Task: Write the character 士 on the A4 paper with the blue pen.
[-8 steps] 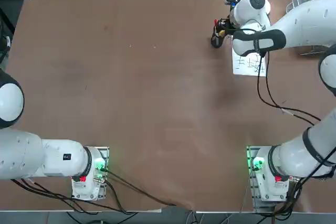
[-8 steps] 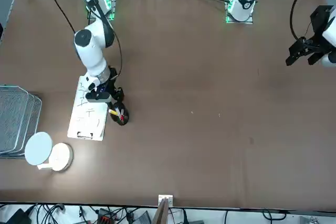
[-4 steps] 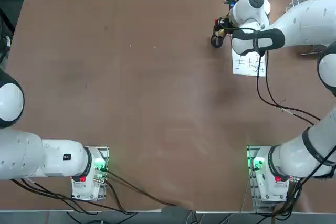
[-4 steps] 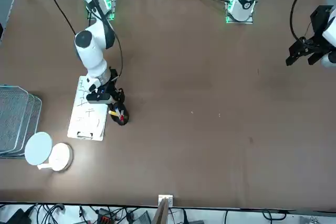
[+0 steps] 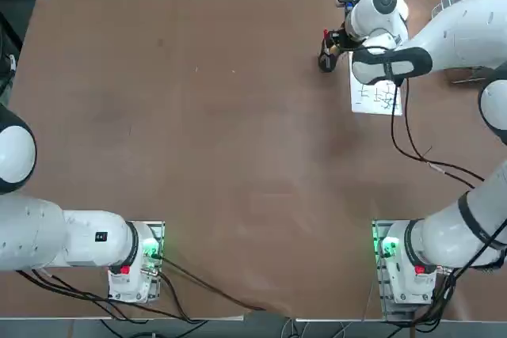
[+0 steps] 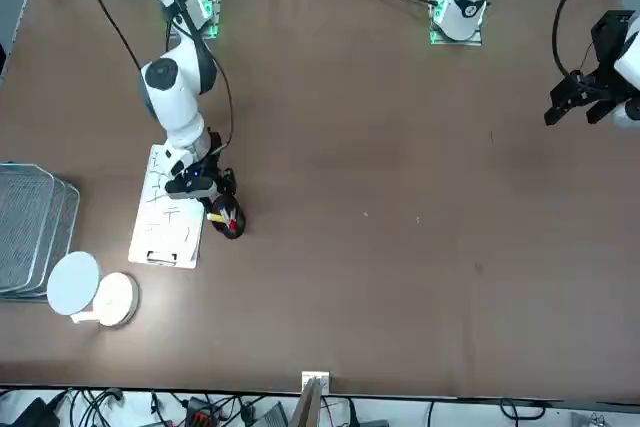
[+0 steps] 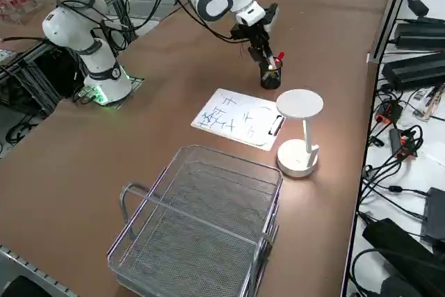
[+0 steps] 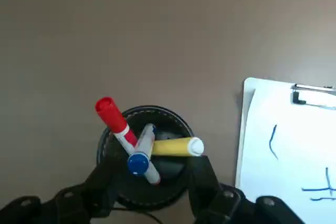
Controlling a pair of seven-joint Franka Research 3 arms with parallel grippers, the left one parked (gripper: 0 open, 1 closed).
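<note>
The right arm (image 5: 424, 53) has nudged only slightly, its hanging cable shifting with it! The right gripper's fingers (image 8: 149, 182) stand well apart, holding the black cup, with the blue pen (image 8: 144, 153) between them in it, beside the A4 paper (image 8: 283, 156). Danger here: the red marker (image 8: 111, 115) and yellow marker (image 8: 176, 147) crowd it; closing off-line could pinch one too, or tip the cup.

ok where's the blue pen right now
The blue pen is in the black cup, between the red marker and the yellow one.
</note>
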